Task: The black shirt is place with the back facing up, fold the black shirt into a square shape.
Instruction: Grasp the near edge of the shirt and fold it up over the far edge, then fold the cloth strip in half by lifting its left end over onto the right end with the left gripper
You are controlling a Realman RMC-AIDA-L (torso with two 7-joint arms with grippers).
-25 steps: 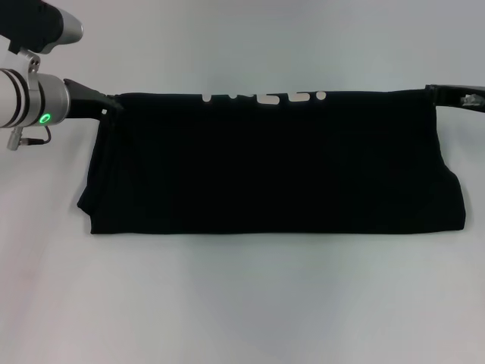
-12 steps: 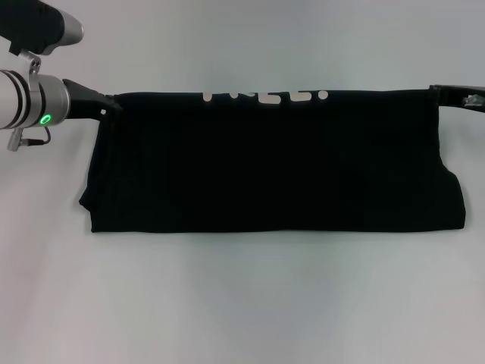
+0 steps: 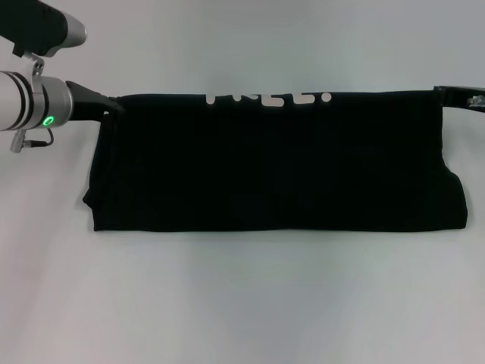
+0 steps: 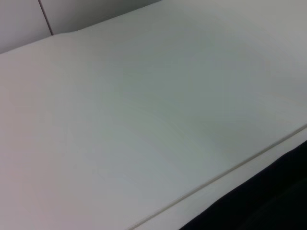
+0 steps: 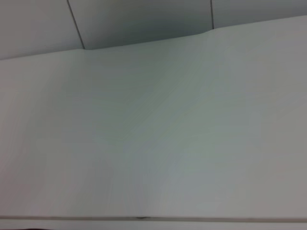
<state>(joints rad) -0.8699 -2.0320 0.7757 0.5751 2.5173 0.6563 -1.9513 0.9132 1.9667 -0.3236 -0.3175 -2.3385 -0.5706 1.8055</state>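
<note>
The black shirt lies across the white table as a wide folded band. Its far edge is stretched straight between my two grippers, and a strip of white lettering shows along that edge. My left gripper grips the far left corner and my right gripper grips the far right corner. The near edge of the shirt rests flat on the table. Both wrist views show mostly bare white table, with none of the fingers in them.
Bare white table surface surrounds the shirt on all sides. Grey wall panels stand behind the table's far edge in the right wrist view. A dark patch fills one corner of the left wrist view.
Both grippers and the shirt's far edge have barely moved. Slightly more of the white lettering shows along that edge.
</note>
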